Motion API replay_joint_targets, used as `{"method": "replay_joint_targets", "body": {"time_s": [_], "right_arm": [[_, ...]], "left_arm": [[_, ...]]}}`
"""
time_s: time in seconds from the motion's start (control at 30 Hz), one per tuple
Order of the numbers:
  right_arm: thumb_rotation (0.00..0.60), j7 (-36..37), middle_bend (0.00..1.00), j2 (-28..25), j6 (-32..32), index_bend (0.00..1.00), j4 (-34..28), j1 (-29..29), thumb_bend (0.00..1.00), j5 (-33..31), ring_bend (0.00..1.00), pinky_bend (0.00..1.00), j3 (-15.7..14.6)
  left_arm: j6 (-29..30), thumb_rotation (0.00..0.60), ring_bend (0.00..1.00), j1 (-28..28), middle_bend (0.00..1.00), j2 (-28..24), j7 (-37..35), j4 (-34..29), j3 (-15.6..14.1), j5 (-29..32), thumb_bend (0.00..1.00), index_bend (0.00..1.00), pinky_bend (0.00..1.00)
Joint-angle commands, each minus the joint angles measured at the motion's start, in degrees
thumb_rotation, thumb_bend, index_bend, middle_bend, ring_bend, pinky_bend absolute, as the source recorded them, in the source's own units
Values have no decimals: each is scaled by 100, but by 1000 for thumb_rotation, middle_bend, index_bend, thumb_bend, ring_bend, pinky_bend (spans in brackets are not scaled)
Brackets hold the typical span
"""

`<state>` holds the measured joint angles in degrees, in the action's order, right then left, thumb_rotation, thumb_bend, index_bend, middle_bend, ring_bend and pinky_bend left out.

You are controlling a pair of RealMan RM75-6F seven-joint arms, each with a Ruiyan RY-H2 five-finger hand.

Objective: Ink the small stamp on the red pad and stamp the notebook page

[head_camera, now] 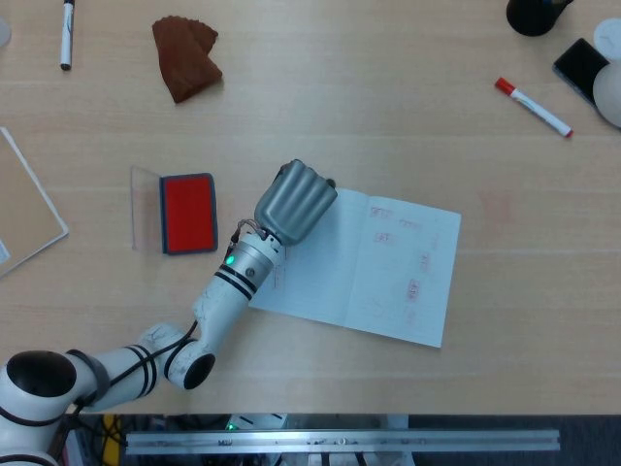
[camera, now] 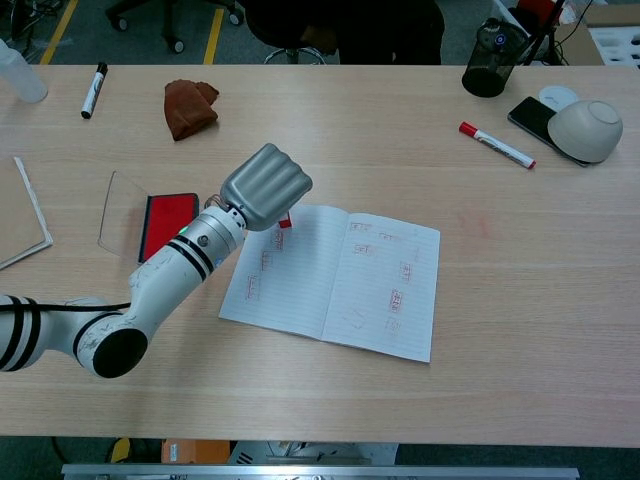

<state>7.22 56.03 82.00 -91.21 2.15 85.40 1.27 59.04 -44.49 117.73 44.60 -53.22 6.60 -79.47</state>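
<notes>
Head view. Left hand (head_camera: 296, 201) sits over the upper left corner of the open notebook (head_camera: 364, 260), knuckles up, fingers curled down and in. What they hold is hidden from above. Notebook lies open on the table (head_camera: 388, 116), tilted a little, with faint red stamp marks on both pages; those on the right page are clearer. Red ink pad (head_camera: 189, 213) lies just left of the hand and apart from it, its clear lid (head_camera: 146, 208) folded out on the far-left side. Brown cloth (head_camera: 185, 56) near the top left, well apart from the pad. Black marker (head_camera: 67, 33) at the top left edge. Red-capped marker (head_camera: 533, 106) at upper right, with a dark phone (head_camera: 580, 64) beyond it near the edge. Right hand shows in neither view.

Chest view. Left hand (camera: 266, 188) seen from the back, fingers clenched around the small stamp (camera: 284, 219); only its red lower end shows under the hand, at the top left corner of the notebook (camera: 340, 280). Cannot tell whether the stamp touches the paper. Red ink pad (camera: 165, 225) is left of the forearm, lid (camera: 120, 211) standing tilted beside it. Brown cloth (camera: 189, 107) and black marker (camera: 93, 90) at the far left of the table (camera: 520, 300). Red-capped marker (camera: 497, 145), a pale upturned bowl (camera: 585, 131), the phone (camera: 531, 117) and a dark cup (camera: 488, 60) are clustered at the far right.
</notes>
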Motion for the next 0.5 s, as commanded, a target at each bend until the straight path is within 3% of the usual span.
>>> {"method": "replay_joint_targets", "body": {"time_s": [0.03, 0.5], "right_arm": [[600, -4, 183, -2, 2, 114, -8, -5, 303, -3, 90, 150, -1], [600, 9, 183, -9, 34, 114, 7, -55, 303, -50, 90, 151, -1]], "left_arm": [[-21, 600, 996, -6, 990, 37, -15, 46, -28, -18, 260, 586, 1000], [-160, 600, 993, -56, 988, 187, 68, 188, -15, 29, 261, 575, 1000]]}}
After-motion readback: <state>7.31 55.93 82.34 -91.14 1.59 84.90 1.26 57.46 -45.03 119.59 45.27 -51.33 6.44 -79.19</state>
